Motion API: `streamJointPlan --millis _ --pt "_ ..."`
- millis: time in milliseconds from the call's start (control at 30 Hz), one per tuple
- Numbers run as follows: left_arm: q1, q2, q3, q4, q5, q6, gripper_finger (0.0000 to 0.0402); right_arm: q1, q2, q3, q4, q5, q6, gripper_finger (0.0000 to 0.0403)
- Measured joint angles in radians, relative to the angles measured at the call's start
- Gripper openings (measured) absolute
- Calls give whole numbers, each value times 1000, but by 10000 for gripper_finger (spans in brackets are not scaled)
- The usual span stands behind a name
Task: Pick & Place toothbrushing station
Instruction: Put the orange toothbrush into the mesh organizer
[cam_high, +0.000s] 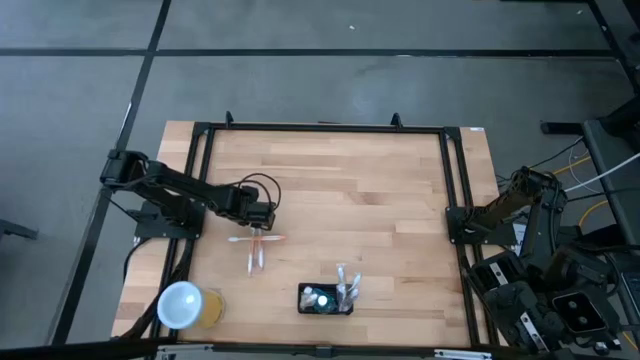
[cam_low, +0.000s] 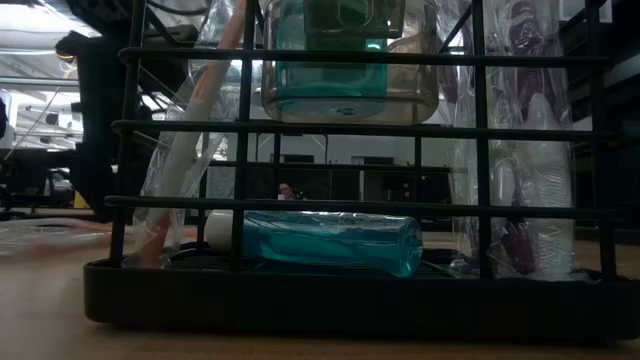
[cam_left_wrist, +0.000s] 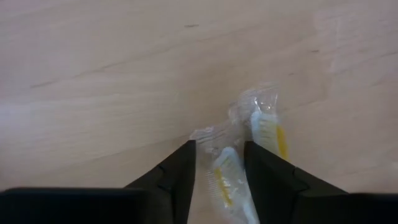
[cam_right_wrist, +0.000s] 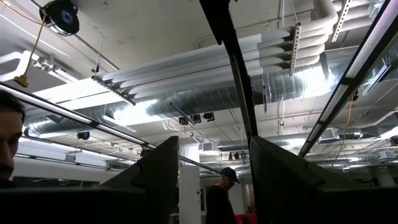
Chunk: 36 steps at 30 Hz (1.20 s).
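The toothbrushing station (cam_high: 325, 299), a small black box with slots, stands near the table's front edge and holds wrapped items; it fills the low view as black bars (cam_low: 300, 290). Three wrapped toothbrushes (cam_high: 256, 250) lie flat on the wood, left of the middle. My left gripper (cam_high: 262, 222) points down over the far ends of two of them. In the left wrist view it (cam_left_wrist: 219, 144) is open, with one white-and-yellow brush head (cam_left_wrist: 224, 180) between its fingers and another head (cam_left_wrist: 267, 130) just beyond. My right gripper (cam_right_wrist: 214, 143) is open, off the table's right side, pointing up at the ceiling. My left gripper comes from above, and its fingers (cam_left_wrist: 180, 174) stand on either side of the wrapped brush head (cam_left_wrist: 219, 163), which lies on the table. Whether they touch the wrapper I cannot tell.
A yellow cup with a round white top (cam_high: 185, 305) stands at the front left corner. A black frame (cam_high: 320, 128) runs along the table's far and side edges. Bare wood lies across the middle and right. People show in the room in the right wrist view.
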<state>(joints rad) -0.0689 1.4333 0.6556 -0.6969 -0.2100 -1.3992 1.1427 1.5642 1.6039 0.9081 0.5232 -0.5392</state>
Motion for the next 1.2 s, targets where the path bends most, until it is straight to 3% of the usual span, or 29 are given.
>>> streamJointPlan --millis 100,267,533,633,800,1000,1200 --pt "0 20 0 47 9 31 101 0 0 0 0 1 0 200" --pt "-5 11 0 214 -12 48 13 1 0 0 -1 8 0 200" --pt "-35 -37 3 661 -114 52 2 1 0 0 -3 19 1 200" --pt "-48 -40 3 761 -150 71 2 1 0 0 -3 19 1 200" --pt "-75 -66 3 832 -297 183 2 1 0 0 -3 19 1 200" --pt "-105 -107 2 1064 -430 449 2 0 0 0 -3 40 2 200" --pt "-181 -144 37 1344 -471 825 1 -4 0 0 -1 45 2 200"
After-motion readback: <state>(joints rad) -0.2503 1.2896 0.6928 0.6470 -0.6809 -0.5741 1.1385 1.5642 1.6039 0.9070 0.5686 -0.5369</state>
